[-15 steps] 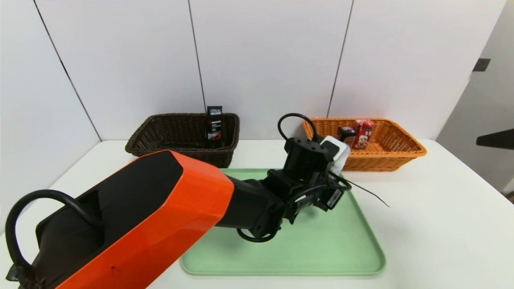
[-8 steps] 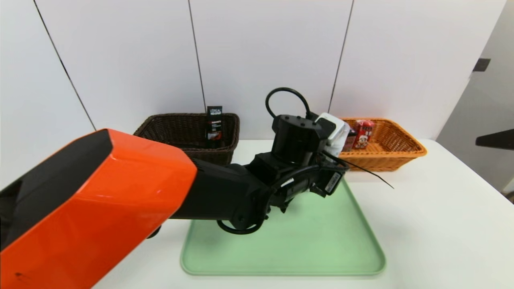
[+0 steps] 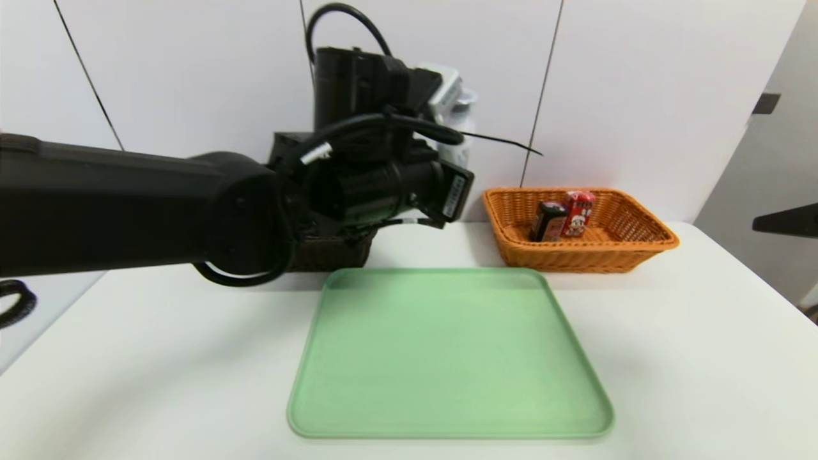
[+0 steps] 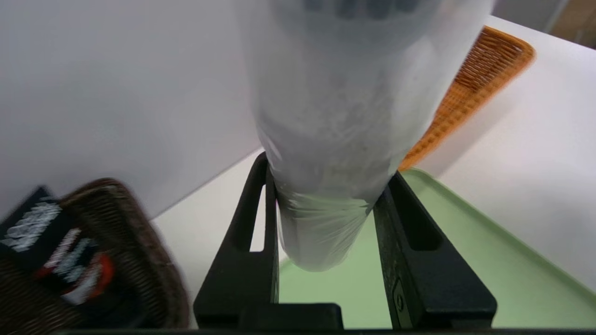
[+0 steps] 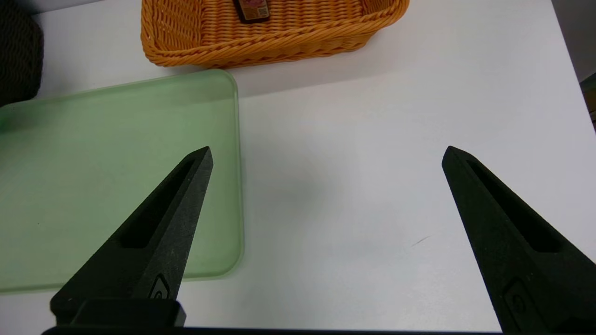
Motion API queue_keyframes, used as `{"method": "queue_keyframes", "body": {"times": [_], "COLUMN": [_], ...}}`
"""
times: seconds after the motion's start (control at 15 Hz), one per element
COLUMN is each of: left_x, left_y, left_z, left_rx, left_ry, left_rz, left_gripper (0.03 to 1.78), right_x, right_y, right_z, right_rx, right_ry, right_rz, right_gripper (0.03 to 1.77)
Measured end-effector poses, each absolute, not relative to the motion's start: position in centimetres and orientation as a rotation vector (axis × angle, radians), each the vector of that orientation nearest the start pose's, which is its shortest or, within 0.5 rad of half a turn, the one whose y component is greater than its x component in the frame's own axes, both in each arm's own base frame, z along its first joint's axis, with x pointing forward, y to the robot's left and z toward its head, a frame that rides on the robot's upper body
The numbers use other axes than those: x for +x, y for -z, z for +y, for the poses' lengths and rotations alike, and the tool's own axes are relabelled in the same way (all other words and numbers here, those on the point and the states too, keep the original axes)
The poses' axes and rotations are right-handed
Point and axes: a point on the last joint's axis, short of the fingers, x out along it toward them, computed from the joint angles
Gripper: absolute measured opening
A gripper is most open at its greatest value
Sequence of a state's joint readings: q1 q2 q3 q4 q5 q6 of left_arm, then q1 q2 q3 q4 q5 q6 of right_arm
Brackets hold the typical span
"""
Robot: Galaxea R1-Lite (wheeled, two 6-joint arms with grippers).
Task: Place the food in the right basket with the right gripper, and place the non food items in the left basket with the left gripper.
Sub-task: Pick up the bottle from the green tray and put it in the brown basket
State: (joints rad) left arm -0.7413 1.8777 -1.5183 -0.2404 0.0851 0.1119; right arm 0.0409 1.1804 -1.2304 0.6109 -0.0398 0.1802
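Inside orange basket point(image 3: 639, 246), red carton point(image 3: 578, 214), dark pack point(image 3: 548, 222)

The white bottle point(image 4: 335, 139) is held up in the air, pinched between two black fingers point(image 4: 419, 242). The orange basket point(image 3: 578, 252) sits on the table at the back right. Inside it stand a red carton with a cartoon face point(image 3: 578, 214) and a dark pack point(image 3: 548, 222), side by side. The brown basket point(image 4: 130, 260) is at the back left, mostly hidden. A black tube with white writing point(image 4: 51, 251) stands in it.
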Motion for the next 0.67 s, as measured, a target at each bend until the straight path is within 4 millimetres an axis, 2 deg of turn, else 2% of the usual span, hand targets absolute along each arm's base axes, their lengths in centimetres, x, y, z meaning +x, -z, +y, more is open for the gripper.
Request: {"method": "queue_keyframes", "body": {"times": [0.13, 0.33, 0.53, 0.67], "left_x": [29.5, 31.9, 34.5, 36.4], "left_y": [-29.6, -30.3, -29.8, -28.5], "left_z": [-22.4, -17.3, -12.2, -9.3], "left_rx": [0.148, 0.140, 0.131, 0.105], "left_ry": [0.575, 0.422, 0.272, 0.183], "left_rz": [0.067, 0.072, 0.096, 0.134], "left_gripper": [0.60, 0.60, 0.60, 0.60], "right_x": [14.4, 14.4, 14.4, 14.5], "right_y": [-30.7, -30.6, -30.6, -30.6], "right_z": [0.5, 0.6, 0.6, 0.6], "right_rx": [0.152, 0.149, 0.148, 0.144], "right_ry": [0.047, 0.044, 0.042, 0.042], "right_rz": [0.560, 0.564, 0.564, 0.564], "right_gripper": [1.70, 1.70, 1.70, 1.70]}}
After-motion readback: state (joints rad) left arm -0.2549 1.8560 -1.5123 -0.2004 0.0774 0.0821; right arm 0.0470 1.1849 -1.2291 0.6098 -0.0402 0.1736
